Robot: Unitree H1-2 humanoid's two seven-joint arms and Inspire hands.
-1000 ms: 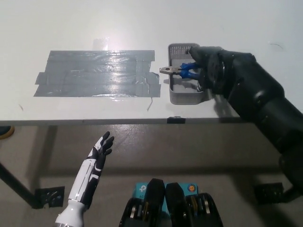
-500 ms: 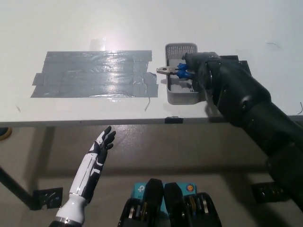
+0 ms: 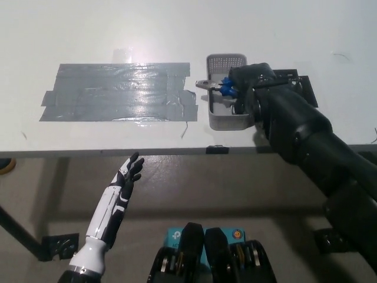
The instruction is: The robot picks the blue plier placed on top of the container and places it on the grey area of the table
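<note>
Blue plier [image 3: 219,86] in right hand [image 3: 246,84]

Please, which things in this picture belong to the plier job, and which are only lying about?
Job: blue plier; container; grey area; right robot hand at the plier handles.
Lying about: left robot hand, resting open below the table edge.

The blue plier [image 3: 217,86] is lying across the top of the grey container [image 3: 226,107], metal nose poking out over the left rim, blue handles running off to the right. The container is sitting on the white table just beside the right end of the grey area [image 3: 118,91], a shiny patch of overlapping tape strips.
</note>
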